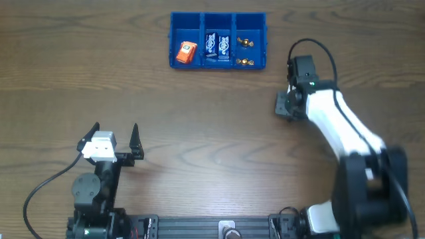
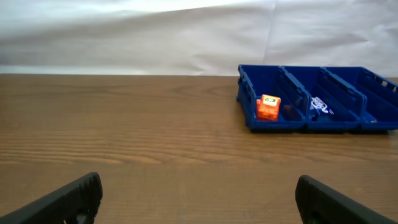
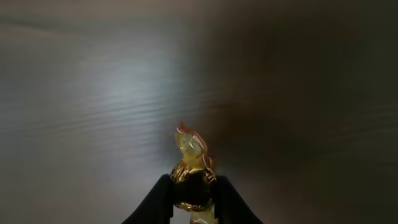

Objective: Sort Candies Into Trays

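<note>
Wood-grain surface (image 1: pixel 212 133). Blue plastic tray (image 1: pixel 219 14), three compartments, at far side. Near own base, left gripper (image 1: pixel 115 129) spread wide. Top view put right gripper (image 3: pixel 194 186) right of tray. Its wrist view showed it clamped on gold candy (image 3: pixel 193 152): glossy foil, long axis along fingers, twisted amber tip pointing outward. Boxy orange candy (image 1: pixel 186 53) lay in tray's left compartment.

The left arm sits folded near its base, left gripper (image 1: pixel 115 127) held level, fingers spread wide. The right arm reaches up its own side, wrist turned down, right gripper (image 1: pixel 285 105) pinching a gold-wrapped candy (image 3: pixel 191 152)
</note>
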You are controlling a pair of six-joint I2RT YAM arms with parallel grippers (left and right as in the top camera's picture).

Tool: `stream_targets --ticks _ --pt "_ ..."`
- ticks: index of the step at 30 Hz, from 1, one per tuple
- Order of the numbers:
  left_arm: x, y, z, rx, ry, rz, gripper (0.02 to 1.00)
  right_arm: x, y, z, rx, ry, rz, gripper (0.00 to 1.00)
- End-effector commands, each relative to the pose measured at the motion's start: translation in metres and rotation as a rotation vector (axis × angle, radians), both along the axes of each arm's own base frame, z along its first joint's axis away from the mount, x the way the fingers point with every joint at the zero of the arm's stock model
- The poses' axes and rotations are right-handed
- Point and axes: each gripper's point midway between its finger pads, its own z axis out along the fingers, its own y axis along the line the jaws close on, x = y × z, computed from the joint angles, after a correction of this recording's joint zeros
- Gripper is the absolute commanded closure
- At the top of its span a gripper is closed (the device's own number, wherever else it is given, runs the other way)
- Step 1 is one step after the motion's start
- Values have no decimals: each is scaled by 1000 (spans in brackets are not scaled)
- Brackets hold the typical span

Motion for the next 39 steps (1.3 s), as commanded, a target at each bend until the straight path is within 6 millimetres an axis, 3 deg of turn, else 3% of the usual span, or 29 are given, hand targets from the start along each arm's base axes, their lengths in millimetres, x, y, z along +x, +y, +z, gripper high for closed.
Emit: stream_targets --ticks 1,3,7,12,16,22,26,31,35,39 --pt "0 -1 -17 11 36 -11 20 23 23 127 94 -339 19 943" --pt "0 -1 -17 11 36 -11 20 45 28 164 106 -430 29 943" --pt "0 -1 -17 11 36 -11 20 94 41 179 83 -455 60 943" --pt "0 -1 -17 11 36 -11 20 158 76 158 36 -420 112 943" --pt "0 -1 -17 11 36 -11 20 193 94 129 28 -377 123 941" --pt "0 -1 -17 11 36 -11 20 209 104 90 17 -339 130 930" --pt "0 -1 -17 11 36 -11 20 210 103 83 5 -328 127 917" --pt "0 -1 -17 11 36 -11 23 211 103 84 7 -335 127 726" --pt "0 -1 -17 11 36 -11 20 211 103 87 3 -341 137 316" --pt "0 -1 -17 11 36 -11 20 207 101 109 -13 -376 160 150"
